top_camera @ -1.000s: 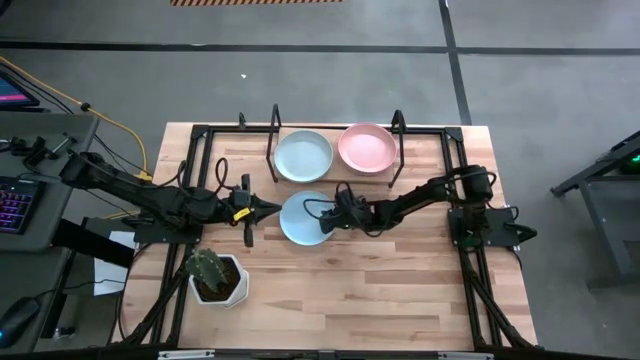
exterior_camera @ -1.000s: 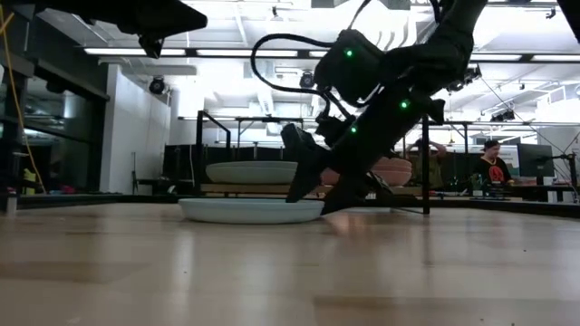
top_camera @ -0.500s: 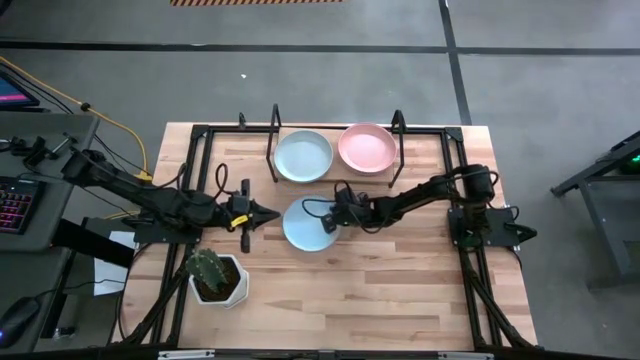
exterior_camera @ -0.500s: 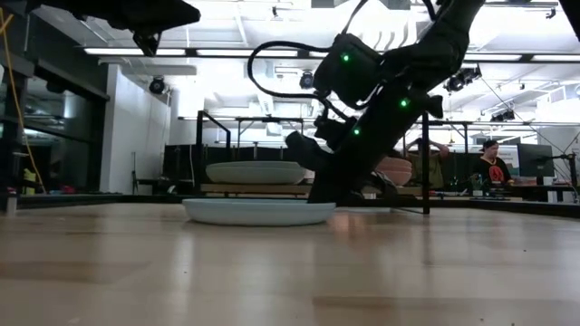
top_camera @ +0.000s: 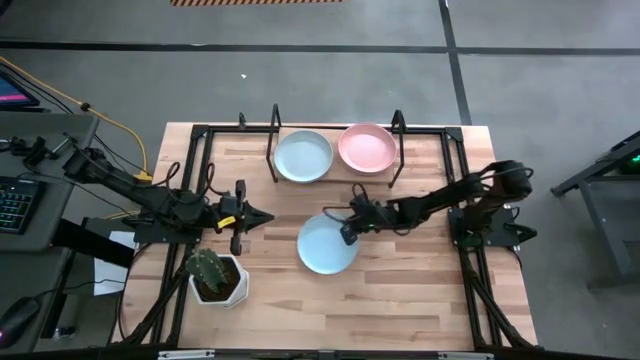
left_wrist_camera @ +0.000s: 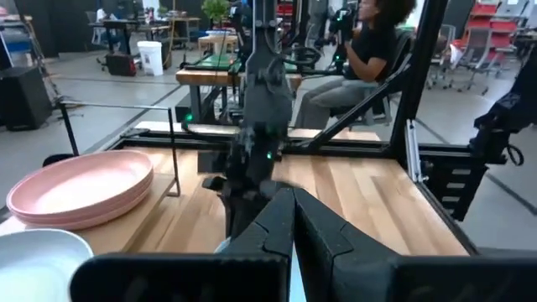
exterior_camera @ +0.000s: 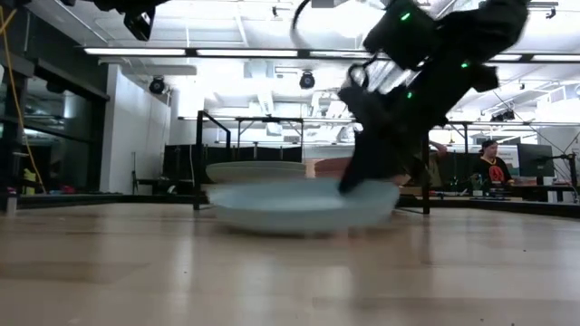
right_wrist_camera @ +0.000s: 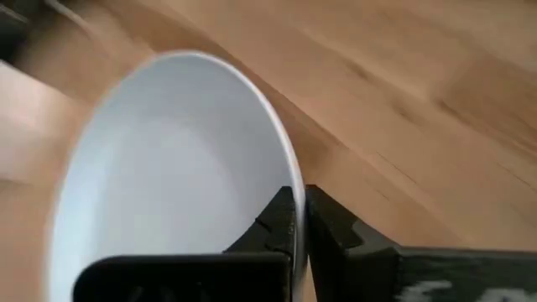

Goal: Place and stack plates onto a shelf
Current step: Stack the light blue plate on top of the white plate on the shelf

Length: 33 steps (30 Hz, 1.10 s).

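— Where is the light blue plate (top_camera: 326, 244)?

— Near the middle of the tabletop (top_camera: 400, 290), well in front of the shelf (top_camera: 334, 172). The right gripper (top_camera: 349, 229) is clamped on its rim, on the side toward the right edge.

— And the shelf itself?

— It stands along the far edge and carries a pale plate (top_camera: 302, 156) and a pink plate (top_camera: 366, 147) side by side.

— The other arm?

— The left gripper (top_camera: 250, 218) waits near the left side, fingers pressed together on nothing, just behind the cactus pot (top_camera: 216, 276).

Right hand (top_camera: 347, 232) dragged blue plate (top_camera: 326, 244) nearer — off shelf side
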Each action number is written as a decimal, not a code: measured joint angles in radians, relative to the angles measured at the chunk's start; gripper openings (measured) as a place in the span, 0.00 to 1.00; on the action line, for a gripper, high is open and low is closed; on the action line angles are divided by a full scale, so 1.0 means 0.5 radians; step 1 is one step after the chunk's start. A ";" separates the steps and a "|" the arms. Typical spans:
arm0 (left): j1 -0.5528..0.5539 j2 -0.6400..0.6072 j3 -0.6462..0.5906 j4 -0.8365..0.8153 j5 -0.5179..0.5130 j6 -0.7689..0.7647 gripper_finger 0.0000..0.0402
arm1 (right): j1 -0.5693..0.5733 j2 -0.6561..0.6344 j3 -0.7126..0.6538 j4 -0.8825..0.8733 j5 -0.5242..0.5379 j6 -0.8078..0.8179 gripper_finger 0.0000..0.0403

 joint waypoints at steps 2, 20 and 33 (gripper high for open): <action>-0.006 -0.012 0.001 -0.007 -0.001 0.031 0.00 | 0.008 -0.059 -0.107 0.321 0.004 0.007 0.00; -0.007 -0.023 0.001 0.014 -0.055 0.095 0.00 | -0.569 -0.199 0.634 -0.270 0.311 -0.500 0.00; -0.007 -0.023 0.001 0.011 -0.055 0.094 0.00 | -0.949 0.232 1.218 -0.827 0.418 -0.654 0.00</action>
